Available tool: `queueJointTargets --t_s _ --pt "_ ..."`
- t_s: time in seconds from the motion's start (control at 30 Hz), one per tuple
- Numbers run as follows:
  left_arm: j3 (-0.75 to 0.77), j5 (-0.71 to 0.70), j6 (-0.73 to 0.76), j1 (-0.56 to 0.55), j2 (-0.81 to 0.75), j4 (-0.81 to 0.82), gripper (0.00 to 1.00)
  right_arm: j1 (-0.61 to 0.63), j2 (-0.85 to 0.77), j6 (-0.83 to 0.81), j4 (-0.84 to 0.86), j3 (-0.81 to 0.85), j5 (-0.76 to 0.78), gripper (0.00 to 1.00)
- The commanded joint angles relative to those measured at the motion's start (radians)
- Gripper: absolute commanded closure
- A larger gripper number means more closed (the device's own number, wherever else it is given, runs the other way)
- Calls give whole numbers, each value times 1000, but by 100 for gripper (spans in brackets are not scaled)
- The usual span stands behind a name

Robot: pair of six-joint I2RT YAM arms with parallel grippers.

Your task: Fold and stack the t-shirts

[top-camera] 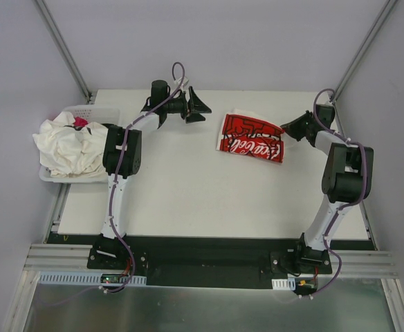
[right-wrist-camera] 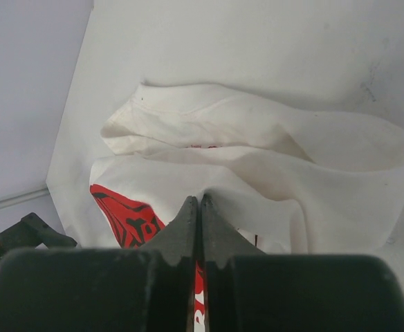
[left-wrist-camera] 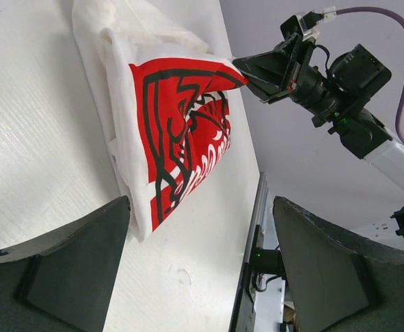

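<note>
Grey walls on three sides; white table (top-camera: 188, 200), arms bolted at its near edge.

Far left corner: white perforated basket (top-camera: 95, 111), half off the table edge, holding a crumpled heap of t-shirts (top-camera: 67, 149), off-white and unfolded. Nothing folded or stacked anywhere in view.

Far centre-right: one printed t-shirt (top-camera: 250, 138) on the table, white fabric with a big red graphic and white lettering. It lies bunched and partly doubled over, not flat.

Right gripper (top-camera: 288, 130): jaws pressed together on the shirt's right-hand edge. The left wrist view shows the cloth drawn up into a peak at the fingertips, so the pinch has fabric in it. How many layers it caught, I cannot tell.

Left gripper (top-camera: 198, 107): jaws spread wide, nothing between them. It hangs above the far part of the table, near the shirt's left side but apart from it, facing the shirt.

Step in hand, as I judge it: getting hold of the first shirt to spread or fold it. Task is at an early stage.

Next move likely calls for the left gripper to come in low and take the opposite edge or corner. The two arms could then pull the cloth taut and lay it flat. Thin fabric; a grip on a single layer risks dragging the folds askew.
</note>
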Motion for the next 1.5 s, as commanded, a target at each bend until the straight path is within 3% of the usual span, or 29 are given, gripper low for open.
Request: queueJointTargets --t_s 0.0,0.23,0.57,0.93,1.13,1.47 --pt "22 32 6 1 -21 30 17 -51 -114 -8 22 -1 7 99" --pt "0 24 12 -5 -29 30 17 -113 -180 -22 10 -47 5 99" --pt "-9 18 20 -11 -29 19 17 -160 -156 -1 40 -90 -25 99" --pt "-13 18 31 -11 -38 7 17 -179 -172 -1 28 -167 21 99" --pt "-15 17 34 -11 -47 7 17 -180 -277 4 1 -257 99 99" --pt "97 18 -15 -34 51 9 16 -183 -297 -18 -35 -265 107 99"
